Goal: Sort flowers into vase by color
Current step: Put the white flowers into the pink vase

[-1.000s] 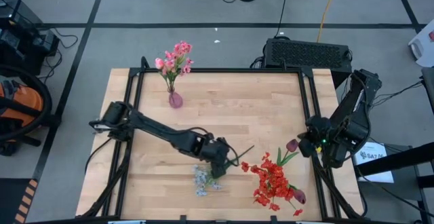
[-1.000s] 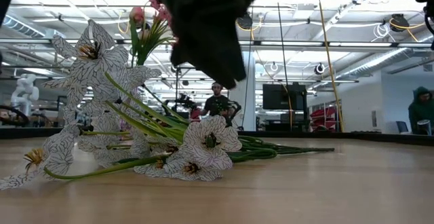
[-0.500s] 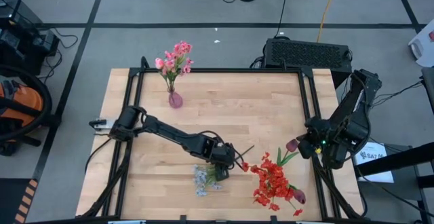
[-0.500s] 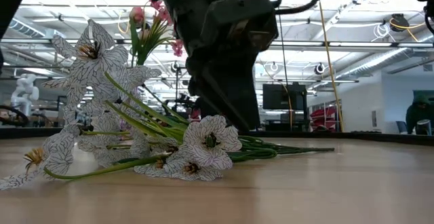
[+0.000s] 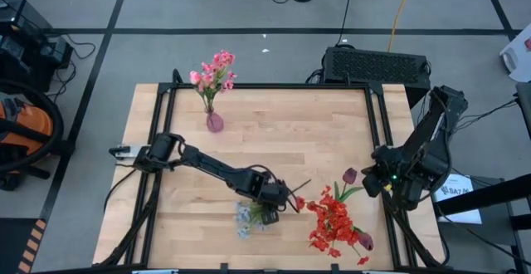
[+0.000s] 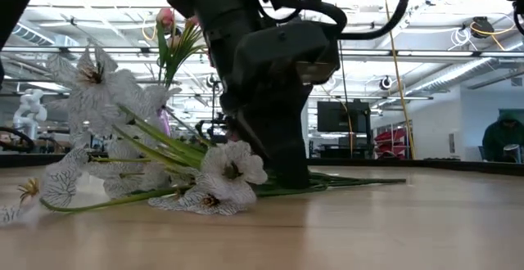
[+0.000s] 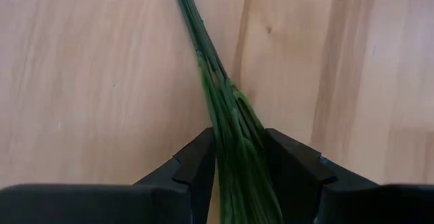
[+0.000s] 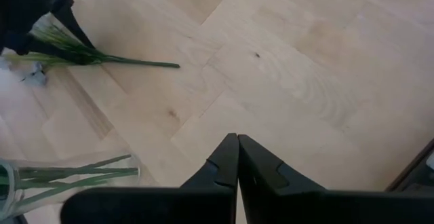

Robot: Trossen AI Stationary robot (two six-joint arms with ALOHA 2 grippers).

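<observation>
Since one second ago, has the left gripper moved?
Yes. In the high view the left gripper has slid toward the red flowers, away from the vase, and now closes on the pale bunch's stems.

No lettering, brand, number or sign can be read in full in any of the four views. A white sheet (image 5: 459, 193) lying on the floor just past the right edge of the tabletop (image 5: 282, 133) carries dark print, but it is too small to make out in full
</observation>
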